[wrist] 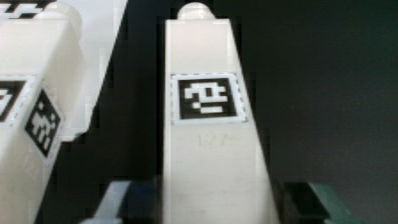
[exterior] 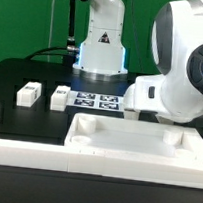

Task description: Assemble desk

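The end effector (wrist: 217, 204) stood with its jaws partly closed, one dark fingertip (wrist: 121, 200) on either side of a white leg (wrist: 210, 120), so the leg was most likely clamped. The leg lay flat on the matte black worktop (wrist: 338, 100), running straight away from the end effector, its black-and-white tag (wrist: 205, 98) facing up. A second leg (wrist: 36, 100) lay just beside it, outside one fingertip, roughly parallel and apart from it.

In the exterior view the arm (exterior: 183, 67) filled the exterior view's right and hid the end effector. The worktop was dark and even, backed by a green wall (exterior: 27, 22). The desk panel (exterior: 136, 143), white and rimmed, lay in the foreground, with a long border rail (exterior: 83, 164) in front of it. Beyond sat the marker board (exterior: 98, 100) and two small white blocks (exterior: 28, 93); whether these were the legs under the end effector I could not tell.
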Robot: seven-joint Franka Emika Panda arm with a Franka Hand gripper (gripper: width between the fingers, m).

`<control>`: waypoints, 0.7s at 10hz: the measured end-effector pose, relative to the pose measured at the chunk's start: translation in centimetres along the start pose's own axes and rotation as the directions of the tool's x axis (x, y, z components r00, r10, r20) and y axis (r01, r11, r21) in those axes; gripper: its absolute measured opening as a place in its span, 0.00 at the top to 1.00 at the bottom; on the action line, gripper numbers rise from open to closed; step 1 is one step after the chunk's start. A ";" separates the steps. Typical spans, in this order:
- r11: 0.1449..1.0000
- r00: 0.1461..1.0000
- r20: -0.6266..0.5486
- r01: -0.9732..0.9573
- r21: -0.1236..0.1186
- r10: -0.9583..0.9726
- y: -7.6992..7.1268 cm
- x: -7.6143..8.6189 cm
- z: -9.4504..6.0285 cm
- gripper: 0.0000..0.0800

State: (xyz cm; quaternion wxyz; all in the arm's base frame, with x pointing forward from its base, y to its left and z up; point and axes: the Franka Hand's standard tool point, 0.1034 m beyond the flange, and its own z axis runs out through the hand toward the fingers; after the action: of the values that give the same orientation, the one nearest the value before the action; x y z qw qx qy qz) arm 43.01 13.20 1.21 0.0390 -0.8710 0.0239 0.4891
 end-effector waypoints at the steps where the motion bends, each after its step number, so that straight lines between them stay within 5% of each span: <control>1: 1.000 1.000 0.000 0.000 0.000 0.000 0.0 0.0 0.0 0.64; 4: 1.000 1.000 0.003 0.000 0.000 0.000 0.1 -0.2 -0.2 0.64; 7: 0.999 0.999 -0.036 0.032 0.022 -0.032 1.7 -4.1 -6.3 0.64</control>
State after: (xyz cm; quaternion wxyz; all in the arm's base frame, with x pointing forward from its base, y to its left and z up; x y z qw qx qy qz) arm 46.10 10.94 7.91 0.0563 -0.8793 0.0163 0.4726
